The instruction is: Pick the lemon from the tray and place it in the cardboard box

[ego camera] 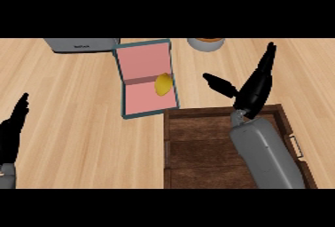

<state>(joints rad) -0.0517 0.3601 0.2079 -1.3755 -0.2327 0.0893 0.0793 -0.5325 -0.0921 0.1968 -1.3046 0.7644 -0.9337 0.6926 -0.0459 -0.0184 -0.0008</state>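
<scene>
Lemon (163, 84) lies in the cardboard box (141, 95) by its right wall, toward the desk's (72, 124) far edge; tray (196, 146) at near edge; right robot hand (254, 91) open, fingers straight, over tray's far rim; left robot hand (9, 133) open, resting at left edge.

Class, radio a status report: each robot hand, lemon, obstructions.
Right robot hand open, right of box. Left robot hand open, resting at left edge. Lemon inside box. No obstruction seen.

Wooden counter (72, 133), tray (196, 150), box (141, 99) (pink inside), toaster (82, 45)
</scene>
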